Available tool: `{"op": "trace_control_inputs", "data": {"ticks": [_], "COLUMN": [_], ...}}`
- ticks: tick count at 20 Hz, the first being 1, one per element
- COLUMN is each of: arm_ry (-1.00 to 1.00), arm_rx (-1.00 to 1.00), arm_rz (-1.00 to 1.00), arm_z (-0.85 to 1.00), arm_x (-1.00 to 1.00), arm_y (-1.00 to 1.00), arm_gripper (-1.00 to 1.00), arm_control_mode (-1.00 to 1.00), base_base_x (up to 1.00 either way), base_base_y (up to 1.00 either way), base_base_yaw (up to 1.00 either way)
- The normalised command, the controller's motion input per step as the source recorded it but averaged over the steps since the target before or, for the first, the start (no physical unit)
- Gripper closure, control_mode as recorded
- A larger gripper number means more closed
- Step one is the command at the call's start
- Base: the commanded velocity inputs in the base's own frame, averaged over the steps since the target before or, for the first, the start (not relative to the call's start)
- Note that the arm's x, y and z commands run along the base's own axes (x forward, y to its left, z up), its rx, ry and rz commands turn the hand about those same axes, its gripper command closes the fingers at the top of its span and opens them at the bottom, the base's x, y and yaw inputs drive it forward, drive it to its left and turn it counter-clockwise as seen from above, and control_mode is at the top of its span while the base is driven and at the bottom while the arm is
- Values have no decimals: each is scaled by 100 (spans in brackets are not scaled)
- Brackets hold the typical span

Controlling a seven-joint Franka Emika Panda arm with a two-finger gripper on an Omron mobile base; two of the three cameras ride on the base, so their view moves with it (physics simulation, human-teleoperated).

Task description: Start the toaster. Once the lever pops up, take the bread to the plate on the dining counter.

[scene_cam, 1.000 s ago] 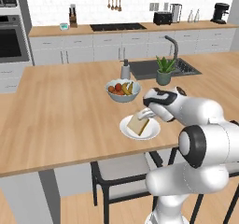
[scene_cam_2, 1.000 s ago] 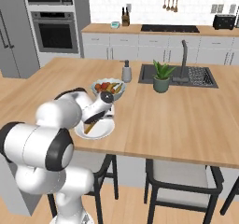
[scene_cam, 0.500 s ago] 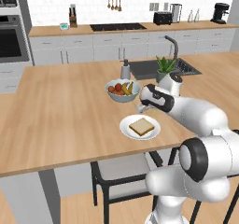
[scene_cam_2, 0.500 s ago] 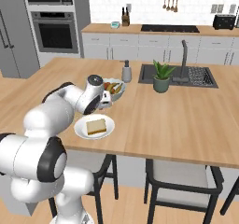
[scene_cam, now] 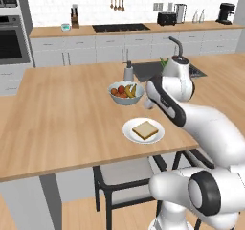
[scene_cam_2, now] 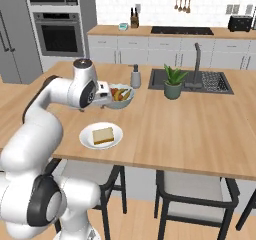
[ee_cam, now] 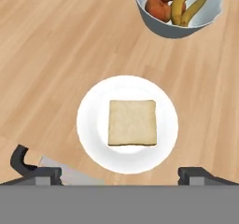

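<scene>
The bread [ee_cam: 132,122] lies flat in the middle of the plate [ee_cam: 93,120], a small white round one on the dining counter [ee_cam: 46,55] near its front edge. My gripper [ee_cam: 114,171] hangs open above the plate's near side, looking straight down, with nothing between its fingertips [ee_cam: 32,168]. From the base views the bread [scene_cam: 145,130] [scene_cam_2: 103,135] rests on the plate [scene_cam: 129,131] [scene_cam_2: 89,137], and the hand [scene_cam_2: 102,98] floats above it beside the fruit bowl. The black toaster [scene_cam: 166,18] [scene_cam_2: 240,23] stands on the far back counter.
A white bowl of fruit [scene_cam: 126,92] [scene_cam_2: 120,95] [ee_cam: 179,8] sits just behind the plate. A soap dispenser [scene_cam_2: 135,77], a potted plant [scene_cam_2: 173,82] and the sink [scene_cam_2: 210,81] lie farther back. Dark chairs [scene_cam: 124,176] [scene_cam_2: 192,194] are tucked under the counter's front edge.
The hand has lifted off the plate and drawn back up toward the fruit bowl. The bread stays on the plate, now fully uncovered.
</scene>
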Motion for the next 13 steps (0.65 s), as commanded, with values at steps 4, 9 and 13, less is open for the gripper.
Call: {"op": "trace_control_inputs", "data": {"ticks": [4,9,13], "arm_ry": [1,-10,-8], "arm_rx": [-5,0,0], "arm_rz": [0,0,-1], "arm_z": [37,0,0], "arm_x": [-91,-63,-25], "arm_y": [7,0,0], "arm_gripper": [-100,-100,-100], "arm_control_mode": [-100,-100,-100], "base_base_x": [0,0,0], "base_base_y": [0,0,0], "base_base_yaw": [0,0,0]}}
